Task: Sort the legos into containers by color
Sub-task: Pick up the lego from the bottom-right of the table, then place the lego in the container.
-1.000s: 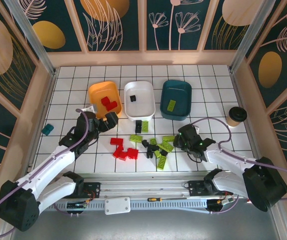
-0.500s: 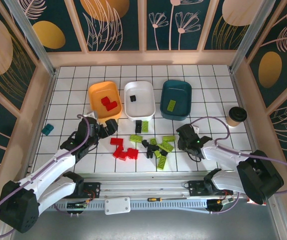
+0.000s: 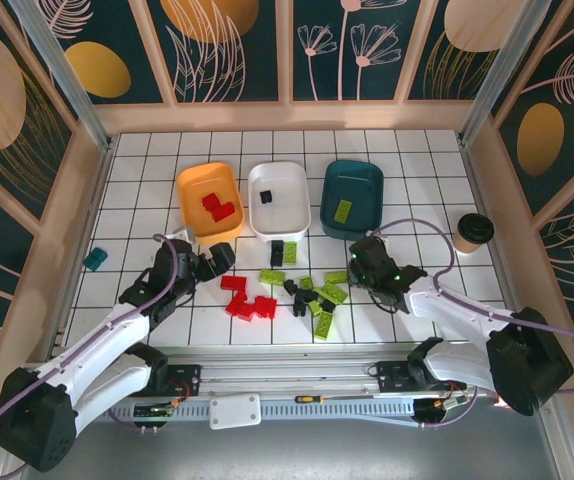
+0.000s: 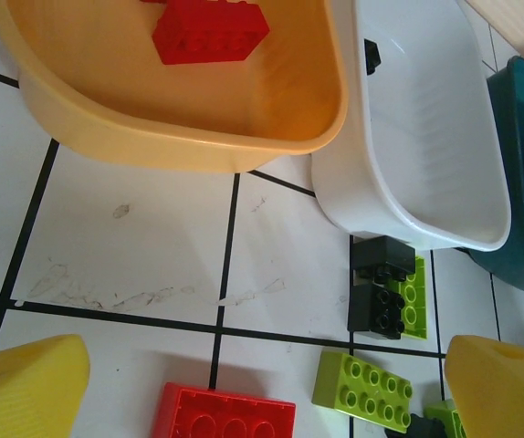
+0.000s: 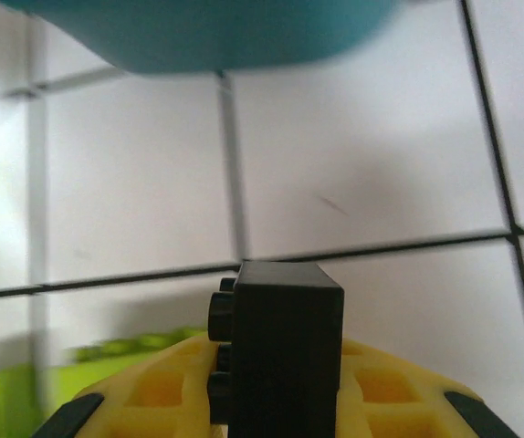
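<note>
So, top: loose legos [image 3: 329, 293] lie toward the table's near edge, short of the orange tray [image 3: 222, 182], white tray [image 3: 287, 215] and teal tray [image 3: 362, 185]. Left wrist: left gripper [image 4: 262, 388] gaping wide, empty, with a red brick [image 4: 228, 417] on the table between its fingers. Right wrist: right gripper [image 5: 276, 411] clamped on a black brick [image 5: 285, 338].

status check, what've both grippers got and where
Left gripper open over a red brick, near the orange tray. Right gripper shut on a black brick, just short of the teal tray. Loose bricks crowd the white tray's near edge.
</note>
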`<state>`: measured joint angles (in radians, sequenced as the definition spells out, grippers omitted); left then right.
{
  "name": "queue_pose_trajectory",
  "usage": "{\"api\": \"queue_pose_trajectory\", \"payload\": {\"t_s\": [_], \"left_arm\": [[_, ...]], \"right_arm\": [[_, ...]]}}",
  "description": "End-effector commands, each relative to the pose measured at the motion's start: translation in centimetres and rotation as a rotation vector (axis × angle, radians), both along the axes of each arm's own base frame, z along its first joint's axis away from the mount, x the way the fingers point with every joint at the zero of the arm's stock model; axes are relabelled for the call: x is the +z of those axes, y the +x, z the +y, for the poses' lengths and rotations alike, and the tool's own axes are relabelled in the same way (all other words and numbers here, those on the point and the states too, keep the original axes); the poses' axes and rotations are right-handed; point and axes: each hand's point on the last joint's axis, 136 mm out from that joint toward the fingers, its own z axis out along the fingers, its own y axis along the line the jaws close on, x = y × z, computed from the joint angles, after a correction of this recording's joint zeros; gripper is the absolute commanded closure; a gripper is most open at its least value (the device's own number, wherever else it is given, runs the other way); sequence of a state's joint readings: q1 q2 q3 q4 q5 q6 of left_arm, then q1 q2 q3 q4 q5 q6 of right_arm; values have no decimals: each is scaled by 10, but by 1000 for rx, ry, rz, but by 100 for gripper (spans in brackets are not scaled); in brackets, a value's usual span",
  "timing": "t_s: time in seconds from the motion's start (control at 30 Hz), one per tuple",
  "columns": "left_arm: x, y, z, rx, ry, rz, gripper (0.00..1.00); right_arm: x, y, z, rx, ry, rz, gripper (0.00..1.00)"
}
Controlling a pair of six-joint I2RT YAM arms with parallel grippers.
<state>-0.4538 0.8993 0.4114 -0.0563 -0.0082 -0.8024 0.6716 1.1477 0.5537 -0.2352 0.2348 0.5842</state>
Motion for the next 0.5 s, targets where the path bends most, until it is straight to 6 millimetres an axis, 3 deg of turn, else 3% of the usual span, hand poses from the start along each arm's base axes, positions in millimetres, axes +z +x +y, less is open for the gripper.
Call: {"api": "queue_pose_trajectory", "payload": {"t_s": [0.0,0.07,0.17,0.27,0.47], "left_arm": [[-6,-5,3,10,-7,17,1],[-7,-7,3,9,-12,21,1],[-9,-11,3,8,-22,27,1],[-10,-14,6,12,-17,34,1],[-12,-25,12,14,0,59,1]], "right_arm": [[61,25,47,131,89,-148,94],[80,39,79,211,123,-178,94],[84,64,123,299,139,-183,94],[81,99,154,326,122,-186,94],[57,167,186,309,82,-165,94]]}}
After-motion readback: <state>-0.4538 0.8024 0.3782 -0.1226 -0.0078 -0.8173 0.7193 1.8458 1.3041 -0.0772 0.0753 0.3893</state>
